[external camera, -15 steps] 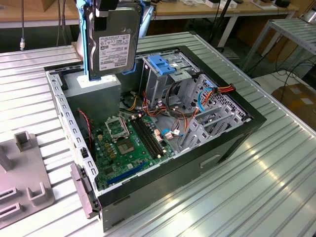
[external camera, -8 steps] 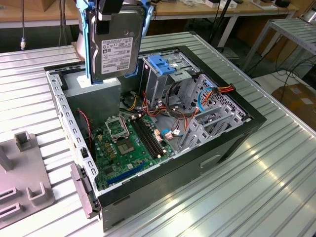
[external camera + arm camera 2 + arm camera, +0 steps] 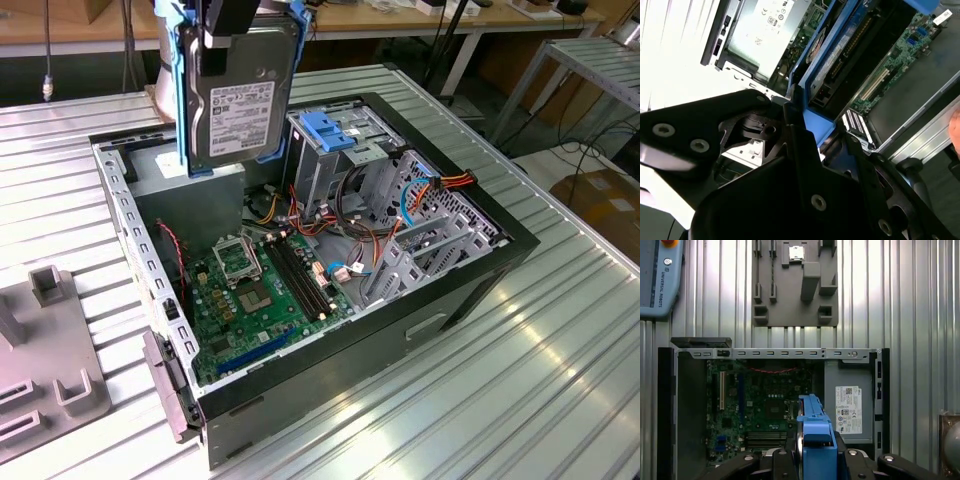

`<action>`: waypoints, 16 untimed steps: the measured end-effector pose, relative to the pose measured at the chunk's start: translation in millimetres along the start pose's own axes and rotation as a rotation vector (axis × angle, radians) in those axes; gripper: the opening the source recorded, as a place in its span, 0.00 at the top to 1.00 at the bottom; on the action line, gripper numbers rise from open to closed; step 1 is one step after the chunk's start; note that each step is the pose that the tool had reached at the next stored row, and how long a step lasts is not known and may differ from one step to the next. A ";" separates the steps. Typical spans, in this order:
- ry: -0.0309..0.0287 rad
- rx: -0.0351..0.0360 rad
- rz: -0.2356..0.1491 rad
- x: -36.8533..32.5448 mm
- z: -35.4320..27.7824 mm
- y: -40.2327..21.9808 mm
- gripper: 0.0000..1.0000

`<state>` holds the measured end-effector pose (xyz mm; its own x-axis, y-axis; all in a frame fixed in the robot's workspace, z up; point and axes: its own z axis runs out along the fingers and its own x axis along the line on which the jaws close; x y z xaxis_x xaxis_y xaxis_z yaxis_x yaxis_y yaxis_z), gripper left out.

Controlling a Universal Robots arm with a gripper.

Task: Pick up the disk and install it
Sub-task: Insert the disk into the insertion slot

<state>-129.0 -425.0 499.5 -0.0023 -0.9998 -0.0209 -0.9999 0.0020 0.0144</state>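
Jaws clamp the disk [image 3: 240, 100] by its blue edge (upright), clear above the case [image 3: 420, 335].

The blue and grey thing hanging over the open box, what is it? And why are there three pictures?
A robot arm's gripper holds it. It is the disk, a computer's storage box in a blue frame, hanging upright above an open computer case. One picture comes from a camera off the arm. The other two come from cameras riding on the arm near its wrist. Inside the case are a green circuit board, a metal cage with a blue top and a grey box with a white sticker. The case lies on a ribbed metal table, near a grey holder plate.
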 end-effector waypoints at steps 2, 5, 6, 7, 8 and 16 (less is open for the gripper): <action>0.0000 0.0000 0.000 2.5 0.0 -0.1 0.63; 0.0000 0.0000 0.000 7.8 0.0 -0.4 0.63; 0.0001 0.0000 0.000 9.1 0.0 -0.5 0.63; 0.0000 0.0000 0.000 10.2 0.0 -0.6 0.63; 0.0000 0.0000 0.000 12.3 0.0 -0.7 0.63; 0.0000 0.0000 0.000 23.3 0.0 -1.5 0.63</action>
<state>-127.5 -448.3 498.9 -0.0023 -0.9998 -0.0209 -0.9999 0.0020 0.0144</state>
